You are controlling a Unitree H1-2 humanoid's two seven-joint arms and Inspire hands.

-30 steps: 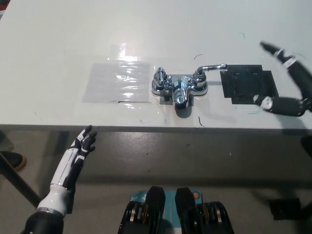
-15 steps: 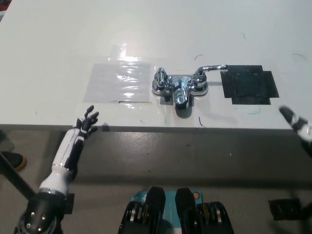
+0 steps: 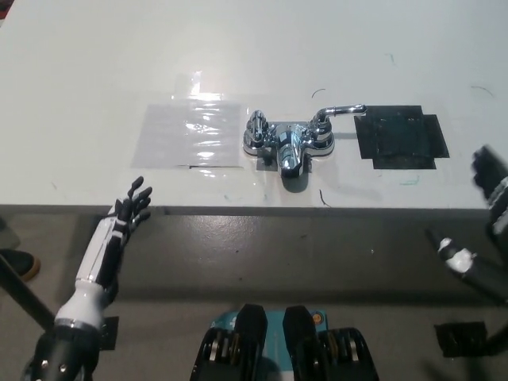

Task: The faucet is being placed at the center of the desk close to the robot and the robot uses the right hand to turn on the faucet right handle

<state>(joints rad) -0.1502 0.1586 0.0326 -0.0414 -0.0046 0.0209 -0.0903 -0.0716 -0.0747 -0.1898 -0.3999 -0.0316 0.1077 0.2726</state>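
White desk [image 3: 357, 48] fills most of my view, its far and side edges cut off. Only the near edge shows, running under both hands.

My right hand [image 3: 494, 210] is black, blurred and cut by the frame's right side, so I can't make out its full shape. What shows is spread apart and holds nothing. It hangs over the desk's near edge.

A clear sheet [image 3: 190, 133] lies flat on the desk, ahead of my left hand. A black patch [image 3: 401, 141] lies ahead of my right hand and a little to its left.

Between the two sits the chrome faucet [image 3: 287, 143], well apart from my right hand, ahead and to its left. Glare hides its finer detail. Nothing stands between it and the hand.

My white left hand [image 3: 131, 208] hovers over the near edge with fingers spread, empty.

The right handle [image 3: 341, 109] points toward the patch, untouched.

A shoe [image 3: 17, 260] shows left of my left arm, half cut off.
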